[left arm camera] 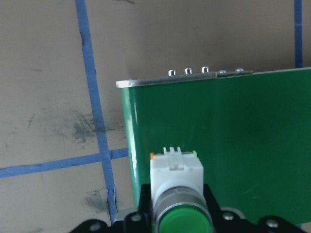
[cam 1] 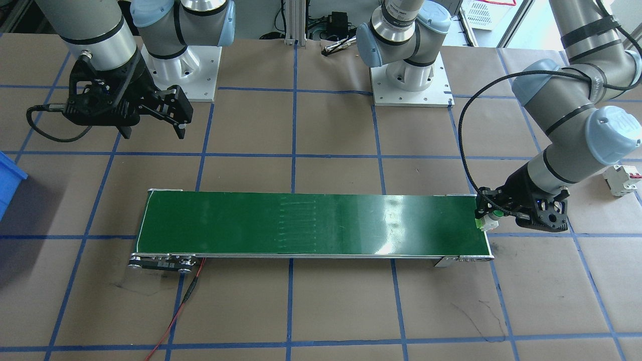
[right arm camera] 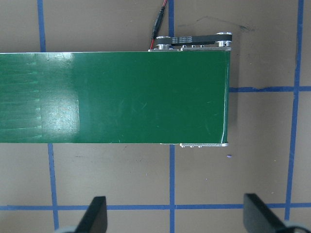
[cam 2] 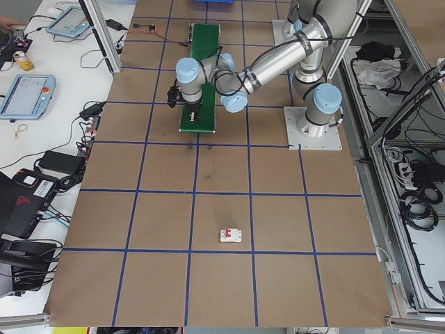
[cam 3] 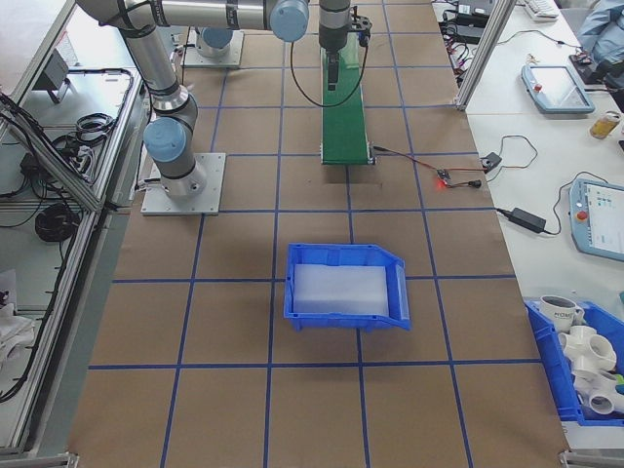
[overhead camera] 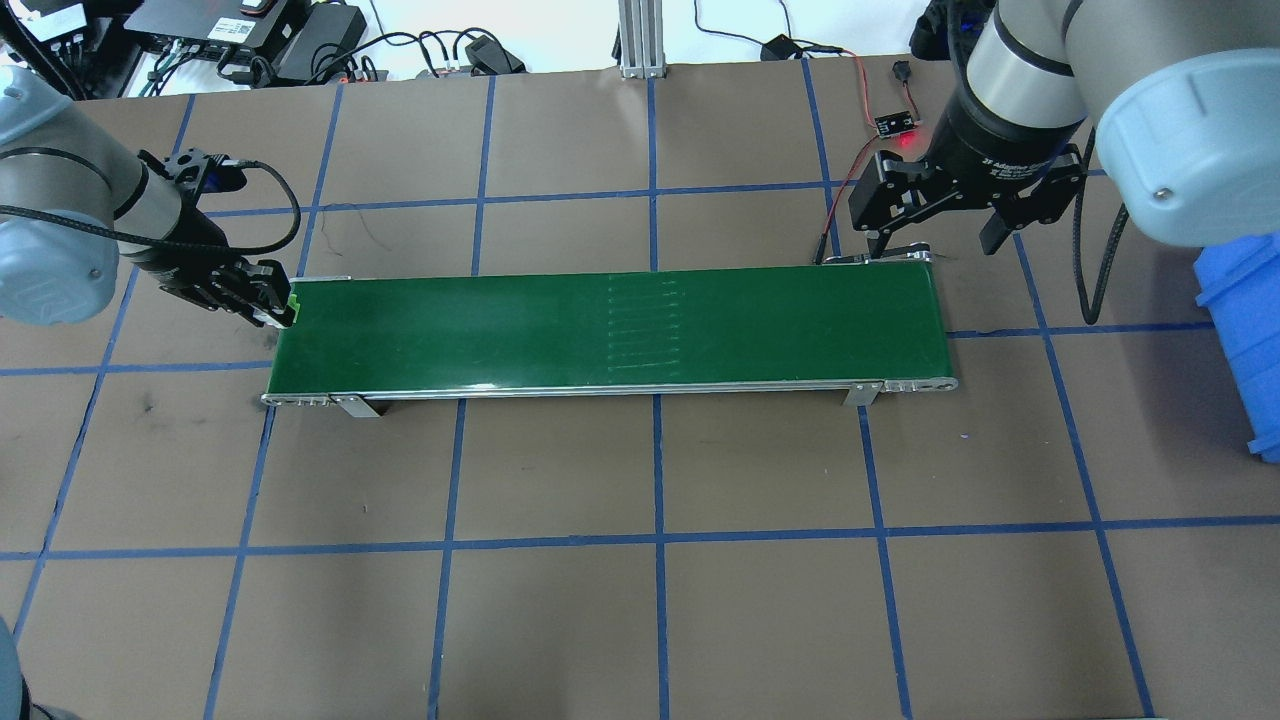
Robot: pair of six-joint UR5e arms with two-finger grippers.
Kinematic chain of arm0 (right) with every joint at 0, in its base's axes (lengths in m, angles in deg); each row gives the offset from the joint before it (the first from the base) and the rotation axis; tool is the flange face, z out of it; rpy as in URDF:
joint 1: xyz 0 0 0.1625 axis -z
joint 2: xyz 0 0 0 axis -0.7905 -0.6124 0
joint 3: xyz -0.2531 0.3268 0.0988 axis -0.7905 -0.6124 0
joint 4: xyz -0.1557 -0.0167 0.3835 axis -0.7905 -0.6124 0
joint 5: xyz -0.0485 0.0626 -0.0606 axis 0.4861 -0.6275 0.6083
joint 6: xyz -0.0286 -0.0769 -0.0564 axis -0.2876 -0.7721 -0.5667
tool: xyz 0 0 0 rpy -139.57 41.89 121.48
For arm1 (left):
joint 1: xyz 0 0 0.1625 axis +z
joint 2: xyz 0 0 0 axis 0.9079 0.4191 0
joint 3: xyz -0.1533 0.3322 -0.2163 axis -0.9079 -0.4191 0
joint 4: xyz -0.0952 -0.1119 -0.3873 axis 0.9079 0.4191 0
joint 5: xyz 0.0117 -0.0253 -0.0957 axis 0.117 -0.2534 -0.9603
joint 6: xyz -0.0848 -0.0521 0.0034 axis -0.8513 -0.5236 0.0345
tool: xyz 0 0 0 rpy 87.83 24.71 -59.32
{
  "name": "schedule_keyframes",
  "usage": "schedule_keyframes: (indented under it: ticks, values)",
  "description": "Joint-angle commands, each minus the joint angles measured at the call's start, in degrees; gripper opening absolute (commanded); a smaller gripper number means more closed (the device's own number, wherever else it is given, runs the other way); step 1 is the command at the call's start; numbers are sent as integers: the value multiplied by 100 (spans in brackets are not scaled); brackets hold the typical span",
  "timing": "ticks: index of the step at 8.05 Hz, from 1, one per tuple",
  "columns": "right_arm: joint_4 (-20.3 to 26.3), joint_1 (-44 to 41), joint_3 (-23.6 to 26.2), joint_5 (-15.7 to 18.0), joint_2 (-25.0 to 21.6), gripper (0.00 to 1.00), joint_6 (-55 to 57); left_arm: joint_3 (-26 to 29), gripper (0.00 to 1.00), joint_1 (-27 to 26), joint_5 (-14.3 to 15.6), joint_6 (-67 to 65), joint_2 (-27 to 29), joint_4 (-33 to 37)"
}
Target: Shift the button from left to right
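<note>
The button (left arm camera: 176, 177), with a round green cap on a whitish blocky body, sits between the fingers of my left gripper (overhead camera: 278, 305), which is shut on it. It hangs over the left end of the green conveyor belt (overhead camera: 600, 325); whether it touches the belt cannot be told. The front-facing view shows the button (cam 1: 490, 220) at the belt's right-hand end. My right gripper (overhead camera: 935, 245) is open and empty, above the table just beyond the far side of the belt's right end. Its fingers (right arm camera: 95, 216) show spread wide in the right wrist view.
A blue bin (overhead camera: 1240, 330) stands on the table beyond the belt's right end. A white circuit breaker (cam 1: 622, 180) with a red switch lies on the table beyond the belt's left end. A red wire (overhead camera: 850, 190) and a small board (overhead camera: 895, 125) lie behind the belt's right end.
</note>
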State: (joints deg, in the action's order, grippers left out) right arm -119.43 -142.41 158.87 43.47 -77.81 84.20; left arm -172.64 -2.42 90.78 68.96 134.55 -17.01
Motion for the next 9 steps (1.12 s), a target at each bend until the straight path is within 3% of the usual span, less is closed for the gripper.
schedule_keyframes:
  ticks: [1, 3, 4, 5, 7, 9]
  values:
    - [0, 0, 0, 1, 3, 100, 4, -130, 0, -100, 7, -2, 150, -212]
    - [0, 0, 0, 1, 3, 100, 4, -112, 5, -100, 16, -28, 151, -212]
    - [0, 0, 0, 1, 3, 100, 4, -112, 84, -109, 25, -46, 125, -203]
    - [0, 0, 0, 1, -6, 100, 4, -121, 99, -118, 25, -72, 55, -125]
    - [0, 0, 0, 1, 3, 100, 4, -112, 100, -205, 33, -456, -304, 234]
    - [0, 0, 9, 1, 3, 100, 4, -103, 100, -363, 42, -1502, -1277, 1662]
